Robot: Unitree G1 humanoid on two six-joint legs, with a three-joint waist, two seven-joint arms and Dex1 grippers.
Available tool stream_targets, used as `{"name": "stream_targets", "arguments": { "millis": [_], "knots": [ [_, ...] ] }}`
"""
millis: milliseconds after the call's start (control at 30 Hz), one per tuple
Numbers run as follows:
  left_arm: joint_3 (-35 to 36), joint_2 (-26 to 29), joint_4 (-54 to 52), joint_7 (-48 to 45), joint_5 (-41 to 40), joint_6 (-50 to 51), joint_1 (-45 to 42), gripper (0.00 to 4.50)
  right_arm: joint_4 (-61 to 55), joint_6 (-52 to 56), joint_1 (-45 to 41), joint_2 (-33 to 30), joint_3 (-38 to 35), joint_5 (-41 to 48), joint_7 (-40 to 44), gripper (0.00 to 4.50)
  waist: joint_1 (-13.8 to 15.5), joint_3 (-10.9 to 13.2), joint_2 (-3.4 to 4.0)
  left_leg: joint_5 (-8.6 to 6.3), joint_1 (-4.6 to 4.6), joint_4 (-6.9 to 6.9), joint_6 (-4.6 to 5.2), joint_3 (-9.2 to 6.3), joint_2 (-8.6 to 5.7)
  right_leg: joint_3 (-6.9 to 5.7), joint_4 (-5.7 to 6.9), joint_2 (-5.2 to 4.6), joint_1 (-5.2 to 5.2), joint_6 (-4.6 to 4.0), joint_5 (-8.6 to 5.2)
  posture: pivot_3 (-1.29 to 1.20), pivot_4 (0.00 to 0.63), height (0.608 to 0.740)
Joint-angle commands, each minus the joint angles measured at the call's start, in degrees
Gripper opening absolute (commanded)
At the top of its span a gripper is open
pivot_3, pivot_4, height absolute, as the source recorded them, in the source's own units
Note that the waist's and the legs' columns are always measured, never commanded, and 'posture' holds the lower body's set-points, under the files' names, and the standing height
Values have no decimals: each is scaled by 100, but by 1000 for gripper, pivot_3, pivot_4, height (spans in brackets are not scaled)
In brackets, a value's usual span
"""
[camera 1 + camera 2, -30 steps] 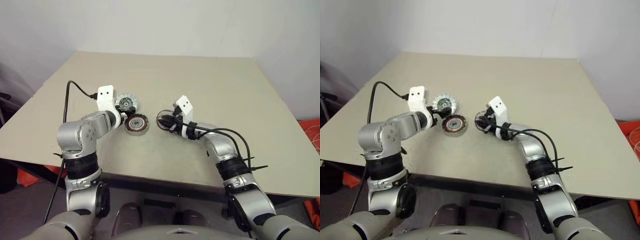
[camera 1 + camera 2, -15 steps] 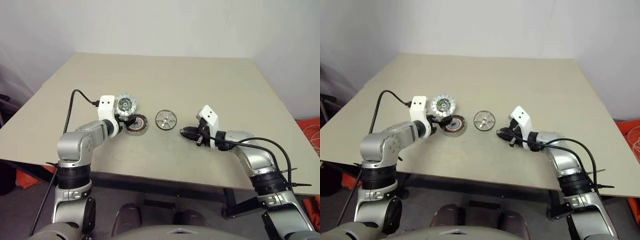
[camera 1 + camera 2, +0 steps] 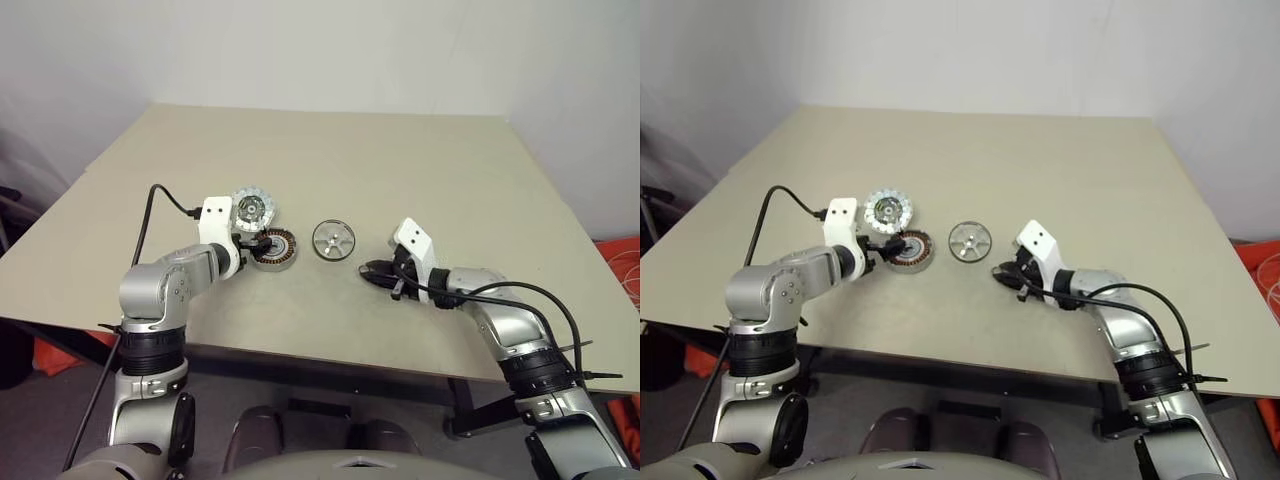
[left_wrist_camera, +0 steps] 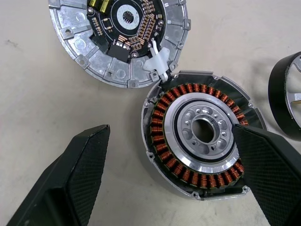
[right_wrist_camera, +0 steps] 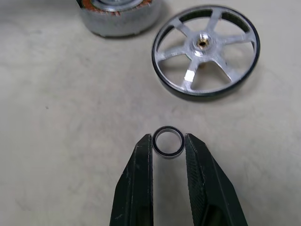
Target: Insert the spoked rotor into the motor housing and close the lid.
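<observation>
Three parts are seen on the table point(image 3: 420, 170) from the head: lid point(image 3: 252, 209), housing point(image 3: 272, 249), rotor point(image 3: 333, 240), now uncovered since the right gripper point(image 3: 372, 270) was drawn back. Left wrist: left gripper point(image 4: 169, 155) spread wide around the housing, axis upright. Right wrist: a small ring point(image 5: 169, 141) is pinched; the rotor lies flat, awaiting pickup.

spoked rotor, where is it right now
The spoked rotor lies flat on the table, just right of the motor housing and ahead of the right gripper.
</observation>
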Motion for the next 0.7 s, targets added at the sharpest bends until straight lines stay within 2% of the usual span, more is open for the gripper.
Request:
{"name": "stream_targets", "arguments": {
  "millis": [33, 200, 233, 333, 533, 700],
  "knots": [
    [45, 16, -168, 12, -12, -15, -70, 4391, 118, -180, -18, -84, -18, -62, 45, 651, 0, 0, 0, 0, 0, 0, 0, 0, 0, 0, 0, 0, -1, 1, -1, 0, 0, 740],
    [56, 25, -140, 18, -1, -35, -83, 4391, 266, -270, 14, -92, 10, -95, 112, 651, 0, 0, 0, 0, -1, 0, 0, 0, 0, 0, 0, 0, -1, 0, 0, 0, 0, 740],
    [57, 26, -139, 18, -2, -36, -84, 4391, 268, -282, 13, -85, 8, -97, 115, 1410, 0, 0, 0, 0, -1, 0, 0, 0, 0, 0, 0, 0, -1, -2, 1, 0, 0, 740],
    [53, 28, -132, 12, -3, -42, -82, 4391, 165, -236, 32, -76, 3, 62, 333, 2360, 0, 0, 0, 0, 0, 0, 0, 0, 0, 0, 0, 0, 0, -1, 0, 0, 0, 740],
    [55, 37, -117, 14, 2, -39, -107, 4391, 253, -559, -19, -36, 43, -197, 122, 4372, 0, 0, 0, 1, 5, 1, -1, 0, 1, 0, 1, 0, 4, 1, -1, 0, 0, 740],
    [281, -171, -137, 142, -86, 299, -404, 4391, 299, -596, -36, 62, 19, -200, 32, 4372, -1, 0, 0, 0, 1, 1, 0, 0, 0, 0, 1, 0, 1, -16, 9, 0, 0, 740]
  ]
}}
